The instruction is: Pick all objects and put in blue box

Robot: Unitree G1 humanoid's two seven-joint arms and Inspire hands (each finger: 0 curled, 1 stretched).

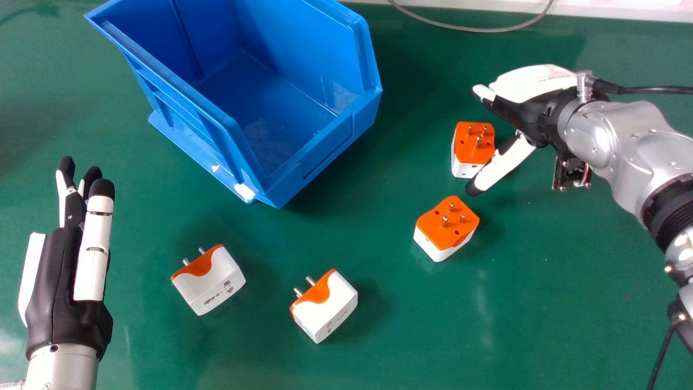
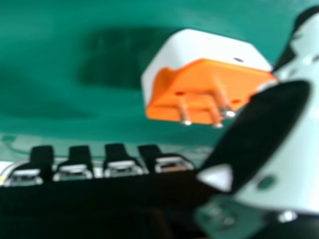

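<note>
My right hand (image 1: pixel 522 111) is over the far right adapter (image 1: pixel 472 146), its thumb beside that orange and white block, fingers relaxed and holding nothing. In the right hand view the adapter (image 2: pixel 199 84) lies near my right hand's thumb (image 2: pixel 269 134), pins showing. A second adapter (image 1: pixel 446 225) sits pins up, nearer than the thumb. Two more adapters, one (image 1: pixel 214 281) left of centre and another (image 1: pixel 327 309) near the middle front, lie on their sides. The blue box (image 1: pixel 319 157) stands at the back, its inside bare. My left hand (image 1: pixel 65 271) rests at the left, open.
A green table (image 1: pixel 514 314) carries everything. A grey cable (image 1: pixel 476 28) curves along its back edge, and a black cable (image 1: pixel 644 89) runs from my right wrist.
</note>
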